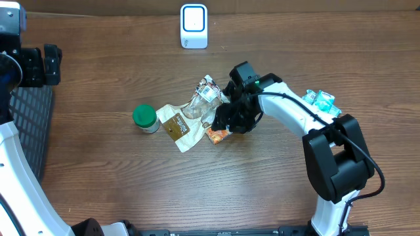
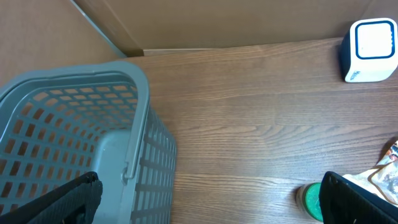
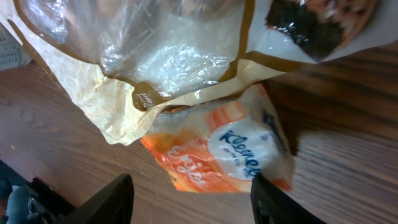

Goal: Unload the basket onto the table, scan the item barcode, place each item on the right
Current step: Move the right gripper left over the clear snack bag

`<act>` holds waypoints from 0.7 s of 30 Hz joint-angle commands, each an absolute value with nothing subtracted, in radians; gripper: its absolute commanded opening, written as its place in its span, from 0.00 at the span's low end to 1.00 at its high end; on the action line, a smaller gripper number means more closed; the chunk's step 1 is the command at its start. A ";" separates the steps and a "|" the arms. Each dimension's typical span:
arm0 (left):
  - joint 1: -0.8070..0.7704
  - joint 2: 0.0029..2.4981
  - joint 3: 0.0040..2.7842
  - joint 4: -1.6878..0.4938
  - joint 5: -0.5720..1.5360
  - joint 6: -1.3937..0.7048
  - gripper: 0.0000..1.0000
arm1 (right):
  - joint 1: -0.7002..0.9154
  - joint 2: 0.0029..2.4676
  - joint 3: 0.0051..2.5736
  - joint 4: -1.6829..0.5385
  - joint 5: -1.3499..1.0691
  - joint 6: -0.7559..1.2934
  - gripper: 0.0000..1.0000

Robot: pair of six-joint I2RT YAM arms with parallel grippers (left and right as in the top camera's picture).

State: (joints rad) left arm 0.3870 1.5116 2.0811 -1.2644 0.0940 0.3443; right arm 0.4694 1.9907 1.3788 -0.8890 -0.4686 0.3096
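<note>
R gripper [image 3: 191, 186] hangs low over a soft orange Kleenex tissue pack [image 3: 214, 152], jaws spread apart w/ nothing between them. The pack lies flat on the wood table [image 1: 98, 190], just ahead of the fingertips, its upper edge tucked under a crinkled clear-and-tan plastic bag [image 3: 155, 56]. It is likely the item to scan.

The pack looks light & squashy, and the film wrap is prob. slick. A pinch across the short width at mid-body should hold better than a corner, which would fold. The risk is catching the overlapping bag along w/ it. No barcode shows on the upward face, so it may be underneath.

Just beyond, on the pile's left, a green-lidded jar [image 1: 145, 118] stands upright beside the bag. At the far side of the table sits the white scanner [image 1: 193, 26], well apart from the pile. L gripper [image 2: 208, 183] idles wide open & empty next to a grey basket [image 2: 74, 143] at the table's left edge.
</note>
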 commanded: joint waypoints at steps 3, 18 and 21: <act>0.392 1.511 2.084 -1.262 0.097 0.359 0.99 | 0.489 1.995 1.347 -0.823 -0.502 0.346 0.57; 0.392 1.511 2.084 -1.263 0.097 0.359 0.99 | 0.428 1.999 1.370 -0.825 -0.377 0.335 0.47; 0.392 1.511 2.084 -1.263 0.097 0.359 1.00 | 0.425 1.997 1.422 -0.866 -0.299 0.325 0.47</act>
